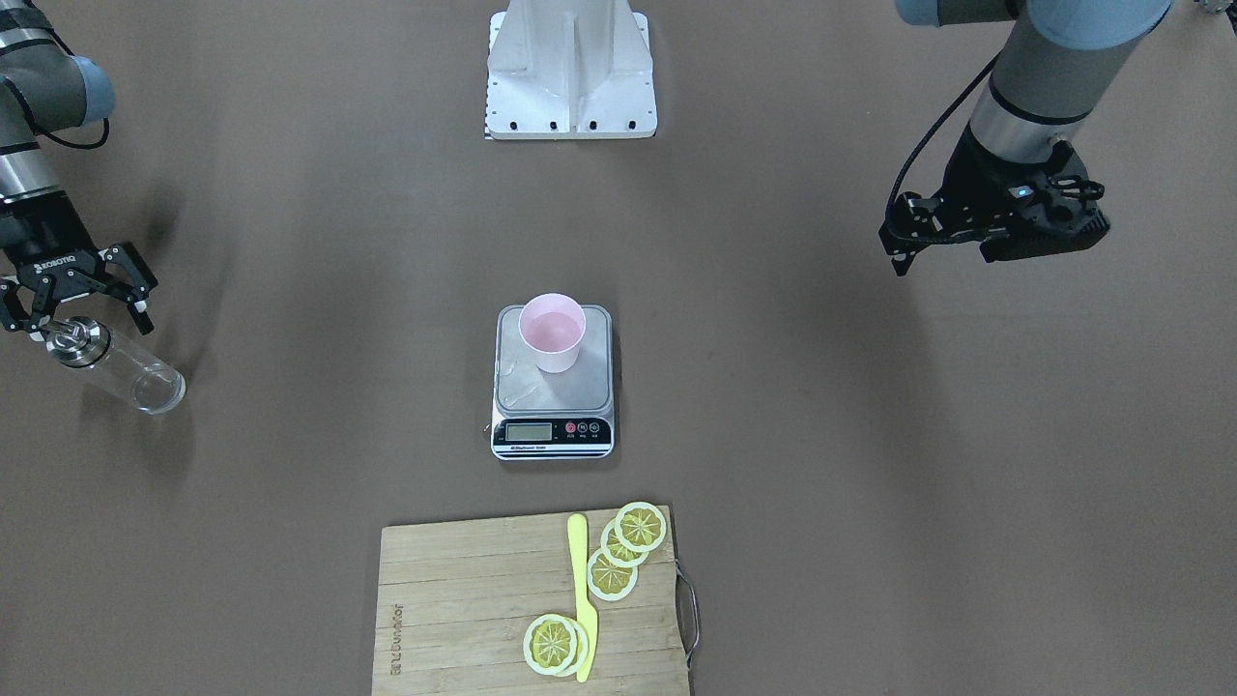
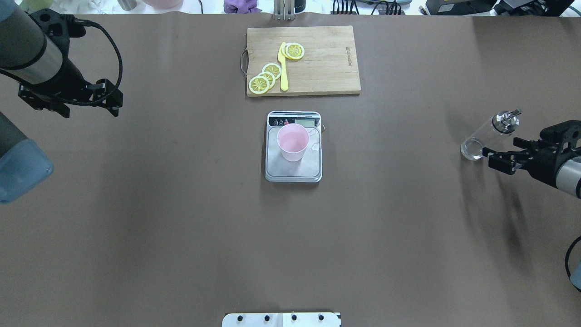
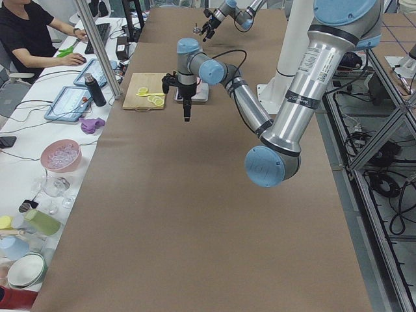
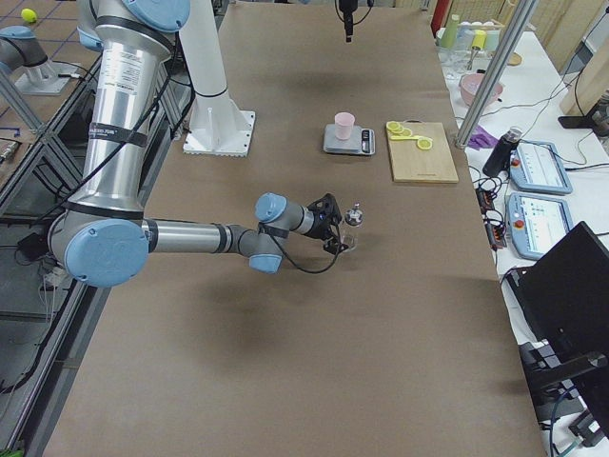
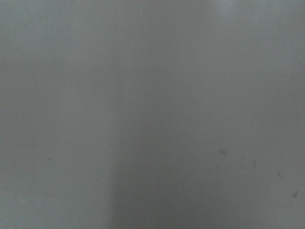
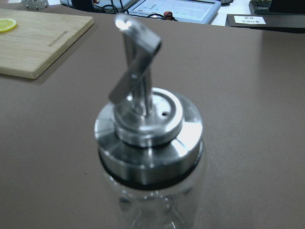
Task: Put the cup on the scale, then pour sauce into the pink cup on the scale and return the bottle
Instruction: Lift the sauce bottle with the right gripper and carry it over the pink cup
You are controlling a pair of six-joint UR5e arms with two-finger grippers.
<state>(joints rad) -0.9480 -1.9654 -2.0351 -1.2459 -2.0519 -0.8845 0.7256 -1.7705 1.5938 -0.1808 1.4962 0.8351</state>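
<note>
The glass bottle (image 1: pixel 116 362) stands upright on the bench (image 1: pixel 870 483), well apart from the scale (image 1: pixel 553 387), on the robot's right side of it. The right end effector (image 1: pixel 75 314) is close to the bottle's upper part. Its fingers are spread wider than the bottle and do not press on it. The pink cup (image 1: pixel 553 333) stands about in the middle of the scale's platform. The left end effector (image 1: pixel 1005 222) hangs well apart from the scale on the other side; it is wide open.

I judge the bottle to be rigid, smooth and slippery, and breakable if it tips. The sauce inside is not visible, so the weight is uncertain. The metal pour-spout cap (image 6: pixel 147 124) is rounded, so a hold on the straight glass wall just under it looks safer than one on the spout.
</note>
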